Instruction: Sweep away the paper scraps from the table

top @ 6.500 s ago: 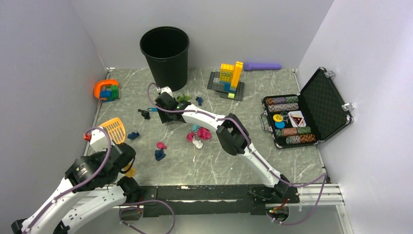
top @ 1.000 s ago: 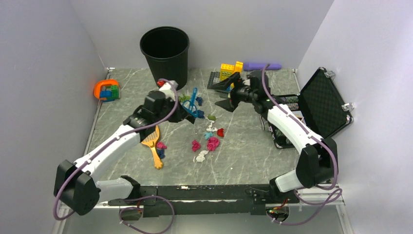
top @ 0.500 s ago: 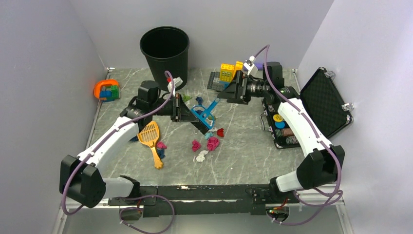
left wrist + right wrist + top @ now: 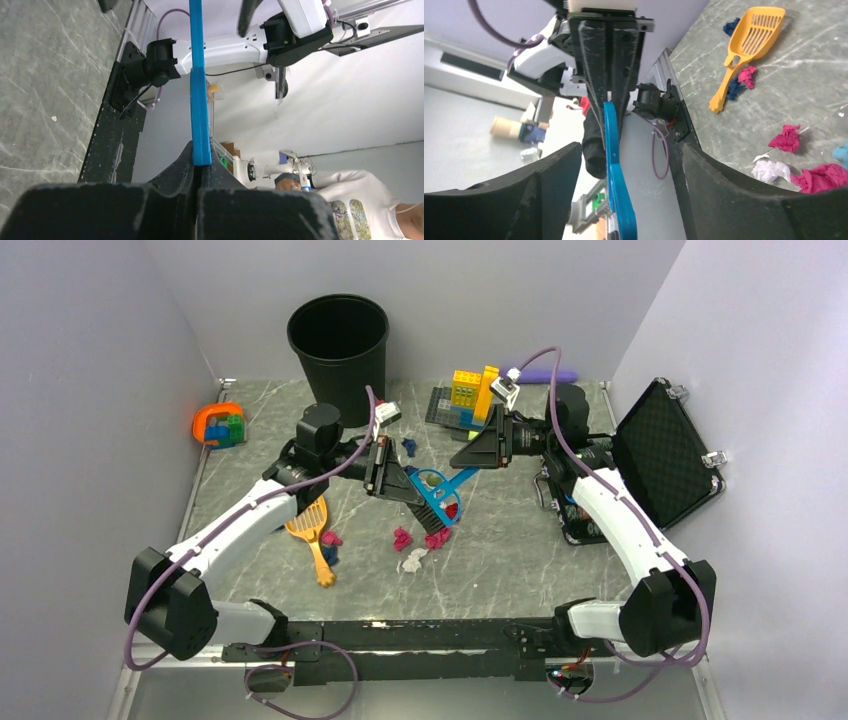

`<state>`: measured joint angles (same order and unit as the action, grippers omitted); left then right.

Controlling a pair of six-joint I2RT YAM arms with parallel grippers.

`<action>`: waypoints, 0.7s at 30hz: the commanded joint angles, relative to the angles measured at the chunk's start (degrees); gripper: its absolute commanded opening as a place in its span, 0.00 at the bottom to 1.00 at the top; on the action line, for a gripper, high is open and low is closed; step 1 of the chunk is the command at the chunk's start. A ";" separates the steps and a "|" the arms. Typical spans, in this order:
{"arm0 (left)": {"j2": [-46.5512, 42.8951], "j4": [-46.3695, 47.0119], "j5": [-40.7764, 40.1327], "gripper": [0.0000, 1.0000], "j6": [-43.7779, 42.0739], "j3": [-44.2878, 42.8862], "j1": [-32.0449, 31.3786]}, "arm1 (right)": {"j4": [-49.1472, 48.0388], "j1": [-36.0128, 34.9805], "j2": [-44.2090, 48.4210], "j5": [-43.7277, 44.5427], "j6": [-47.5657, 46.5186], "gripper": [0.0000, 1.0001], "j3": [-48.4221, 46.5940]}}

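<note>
My left gripper (image 4: 398,480) is shut on a blue hand brush (image 4: 436,500) with black bristles and holds it above the table (image 4: 520,550), over the paper scraps. In the left wrist view the blue handle (image 4: 199,100) stands edge-on, clamped in my left gripper (image 4: 200,162). My right gripper (image 4: 468,456) is open, its jaws on either side of the handle's far end; the handle (image 4: 616,190) runs between them without touching in the right wrist view, where my right gripper (image 4: 628,150) shows. Pink (image 4: 403,537), magenta (image 4: 437,535), white (image 4: 412,560) and red (image 4: 452,508) scraps lie below.
An orange scoop (image 4: 312,522) lies left of the scraps, with pink and blue wads (image 4: 328,546) beside it. A black bin (image 4: 338,345) stands at the back. A brick build (image 4: 467,398) and an open poker chip case (image 4: 625,475) are on the right.
My left arm has swung the brush to the right and turned it. My right gripper has come up and right until its open jaws stand around the handle's end.
</note>
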<state>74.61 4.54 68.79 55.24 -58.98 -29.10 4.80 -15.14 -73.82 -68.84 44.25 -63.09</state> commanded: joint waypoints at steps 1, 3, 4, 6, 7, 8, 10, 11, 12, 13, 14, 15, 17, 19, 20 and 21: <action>0.73 4.86 2.25 0.00 2.16 -1.78 -1.31 | -13.04 -0.49 2.34 -5.27 7.24 0.65 0.27; 0.61 5.13 1.28 0.00 2.45 -1.39 -1.46 | -12.70 -0.50 2.52 -5.36 7.30 0.51 0.29; 0.47 5.35 1.04 0.00 2.56 -1.24 -1.48 | -13.62 -0.56 2.59 -5.59 7.88 0.49 0.55; 0.32 5.78 0.70 0.00 2.92 -0.89 -1.48 | -16.12 -0.59 2.96 -6.07 9.90 0.52 1.49; 0.24 5.83 0.65 0.00 3.01 -0.81 -1.45 | -16.80 -0.62 3.12 -6.20 10.54 0.56 1.91; 0.19 5.83 0.56 0.00 3.03 -0.79 -1.44 | -16.91 -0.64 3.38 -6.34 10.68 0.58 2.19; 0.08 5.82 0.19 0.00 3.03 -0.60 -1.47 | -16.42 -0.68 3.73 -6.32 10.27 0.60 2.97; 0.02 6.08 0.12 0.00 3.26 -0.38 -1.46 | -15.96 -0.66 3.91 -6.40 9.98 0.60 3.13; -0.11 6.67 0.01 0.00 3.42 -0.11 -1.47 | -15.55 -0.76 3.93 -6.52 9.55 0.60 3.21; -0.16 7.24 0.00 0.00 3.94 0.09 -1.47 | -14.77 -0.75 4.02 -6.59 9.06 0.60 3.24; -0.23 7.66 0.01 0.00 4.15 0.30 -1.48 | -13.89 -0.79 4.04 -6.57 8.36 0.59 3.24; -0.18 7.98 0.02 0.00 4.21 0.47 -1.48 | -13.09 -0.75 4.14 -6.52 7.72 0.58 3.31; -0.09 7.19 0.06 0.00 3.72 0.29 -1.46 | -12.49 -0.75 4.19 -6.47 7.15 0.55 3.47; 0.16 5.34 0.17 0.00 2.43 -0.52 -1.46 | -12.98 -0.76 4.07 -6.87 7.51 0.52 3.79; 0.37 4.65 0.30 0.00 1.92 -0.84 -1.41 | -13.53 -0.77 4.10 -7.01 7.86 0.49 3.92; 0.51 4.22 0.49 0.00 1.55 -1.12 -1.44 | -13.99 -0.77 4.08 -7.08 8.25 0.45 4.01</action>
<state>75.42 8.60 68.69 58.57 -58.67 -30.37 -6.98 -15.66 -71.33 -74.08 52.88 -59.42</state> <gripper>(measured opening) 0.034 0.497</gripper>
